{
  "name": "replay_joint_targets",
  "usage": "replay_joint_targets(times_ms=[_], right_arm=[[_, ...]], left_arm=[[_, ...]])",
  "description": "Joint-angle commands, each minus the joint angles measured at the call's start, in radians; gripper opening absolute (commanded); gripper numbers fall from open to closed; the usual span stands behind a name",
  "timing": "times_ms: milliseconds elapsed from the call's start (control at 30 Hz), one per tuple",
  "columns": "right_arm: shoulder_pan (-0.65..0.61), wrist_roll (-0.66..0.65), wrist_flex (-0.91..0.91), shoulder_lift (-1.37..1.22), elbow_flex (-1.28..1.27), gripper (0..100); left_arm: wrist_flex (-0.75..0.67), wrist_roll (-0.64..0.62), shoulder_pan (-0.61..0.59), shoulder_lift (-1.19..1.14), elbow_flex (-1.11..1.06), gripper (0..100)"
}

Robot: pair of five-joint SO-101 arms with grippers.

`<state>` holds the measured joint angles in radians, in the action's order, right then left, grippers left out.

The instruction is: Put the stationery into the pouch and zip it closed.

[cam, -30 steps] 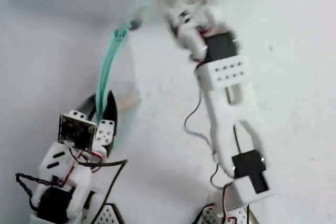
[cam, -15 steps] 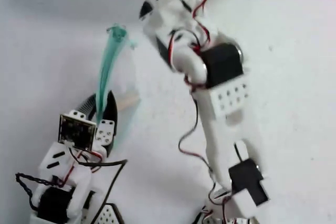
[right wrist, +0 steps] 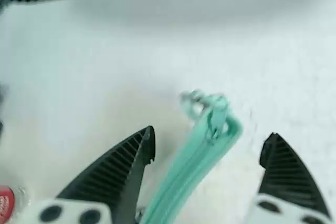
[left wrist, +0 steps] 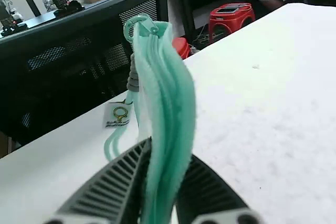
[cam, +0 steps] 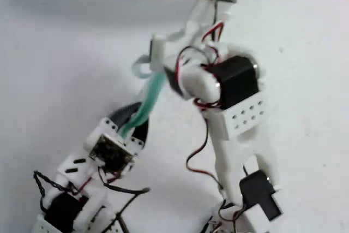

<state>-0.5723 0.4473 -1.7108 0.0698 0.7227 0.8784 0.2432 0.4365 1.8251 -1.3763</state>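
The teal pouch (cam: 146,97) is held up on edge above the white table (cam: 65,53). My left gripper (cam: 132,125) is shut on its near end, the black ribbed fingers (left wrist: 113,187) pinching the fabric (left wrist: 168,114). At the far end of the pouch hang the zipper pull (left wrist: 133,74) and a small white tag (left wrist: 118,116). My right gripper (right wrist: 211,134) is open, one finger on each side of that far end (right wrist: 212,124) and not touching it. In the high view the right gripper (cam: 159,64) sits over the pouch's far tip.
The right arm (cam: 234,113) crosses the middle of the table from the near edge. Beyond the table's far edge are a black mesh barrier (left wrist: 68,61) and a red stool (left wrist: 231,17). Bare table lies to the left and right.
The left arm swung right and tilted the pouch towards the right arm. The right arm drew back from the far edge, and its gripper now straddles the pouch's far end.
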Motion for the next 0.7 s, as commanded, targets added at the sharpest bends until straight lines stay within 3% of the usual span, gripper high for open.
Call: replay_joint_targets(times_ms=[0,233,333,433,533,667], right_arm=[[0.001,0.021,-0.008,0.045,-0.086,32.6],[-0.062,0.04,-0.007,-0.039,-0.101,31.7],[-0.038,0.057,-0.007,-0.113,-0.097,26.5],[0.001,0.057,-0.001,-0.166,-0.095,14.6],[0.038,-0.077,0.038,-0.17,-0.094,0.7],[0.059,-0.186,0.041,-0.125,-0.058,1.9]], left_arm=[[-0.009,0.006,0.022,-0.001,-0.011,2],[-0.032,0.006,0.024,-0.001,-0.014,2],[-0.031,0.006,0.021,-0.001,-0.014,2],[-0.031,0.006,0.019,-0.001,-0.014,2],[-0.035,0.006,0.019,-0.001,-0.014,3],[-0.028,-0.017,-0.013,-0.001,-0.009,14]])
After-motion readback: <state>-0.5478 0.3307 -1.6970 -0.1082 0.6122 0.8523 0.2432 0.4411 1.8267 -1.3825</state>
